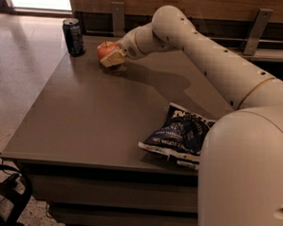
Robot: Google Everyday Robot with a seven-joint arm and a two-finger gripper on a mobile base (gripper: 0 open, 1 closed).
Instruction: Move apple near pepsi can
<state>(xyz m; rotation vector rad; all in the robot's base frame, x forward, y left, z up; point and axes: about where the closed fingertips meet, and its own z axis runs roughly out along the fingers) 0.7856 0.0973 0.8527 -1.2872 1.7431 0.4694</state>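
Note:
The red-orange apple is at the far left of the brown table, held in my gripper, which is shut on it with pale fingers wrapped around its right and lower side. The apple sits at or just above the tabletop. The dark blue pepsi can stands upright at the table's far left corner, a short gap to the left of the apple. My white arm reaches in from the right.
A flat dark blue chip bag with white lettering lies near the table's front right. A wooden wall with metal brackets runs behind the table. A dark object sits on the floor at lower left.

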